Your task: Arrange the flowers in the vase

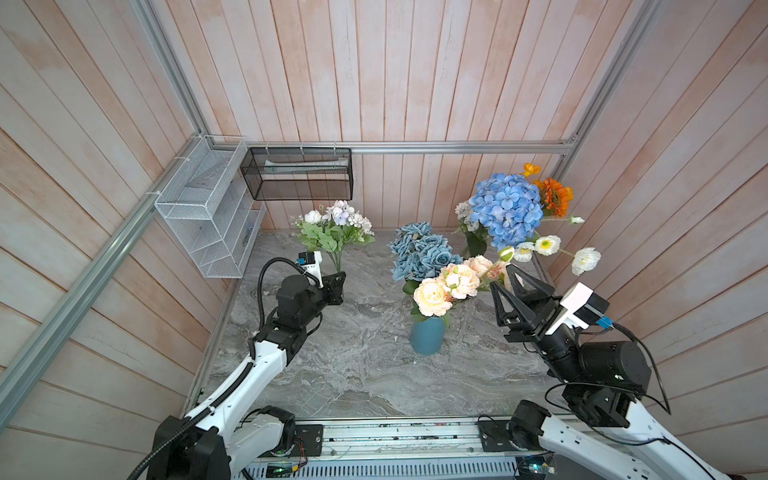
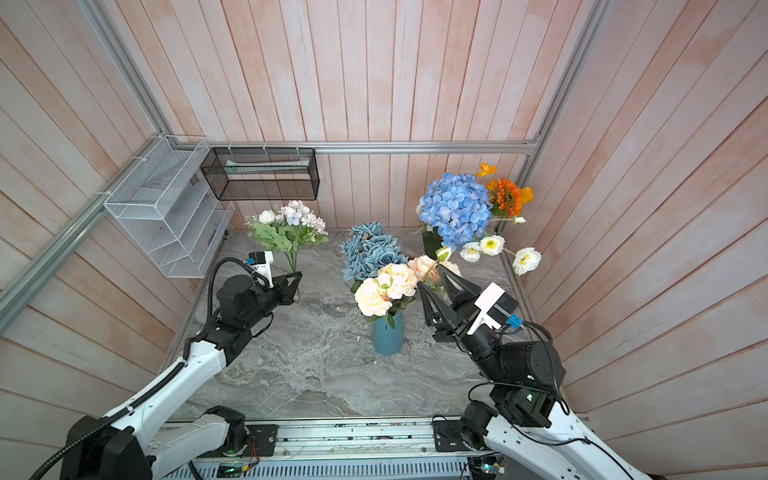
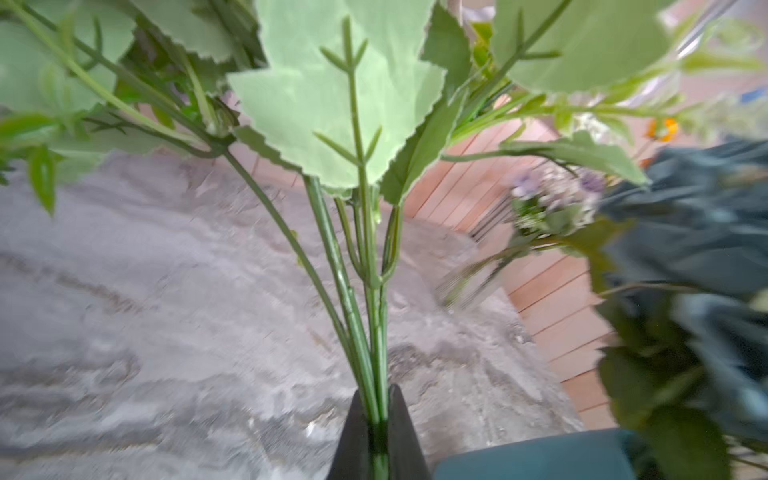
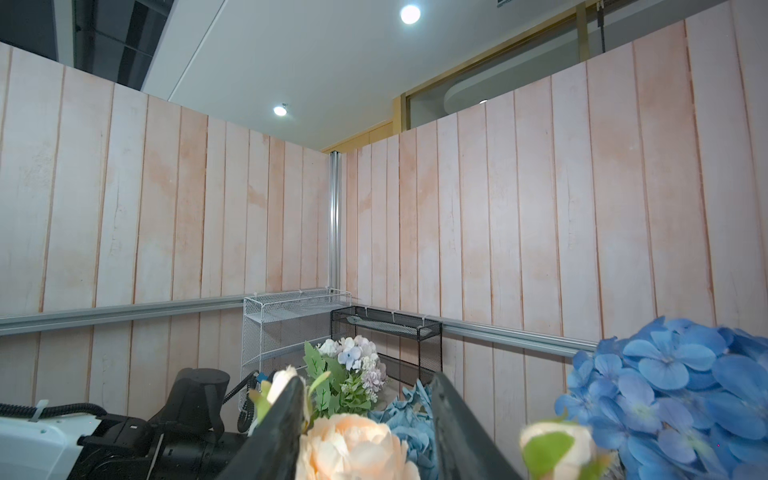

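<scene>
Now, left hand [image 1: 340, 280] clamped on slim green stems [image 3: 374, 324] of lilac posy [image 1: 336, 224], right hand [image 1: 503, 276] part-open, empty

Vase [image 1: 427, 338] mouth unseen beneath peach blooms [image 1: 433, 296]

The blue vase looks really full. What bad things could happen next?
1. The blue vase is narrow and top-heavy with peach blooms; squeezing in more could tip it.
2. The left gripper pinches the lilac bunch low on its thin stems, so it might swing or slip.
3. The right gripper, open, sits right beside the peach blooms and could snag them.
</scene>
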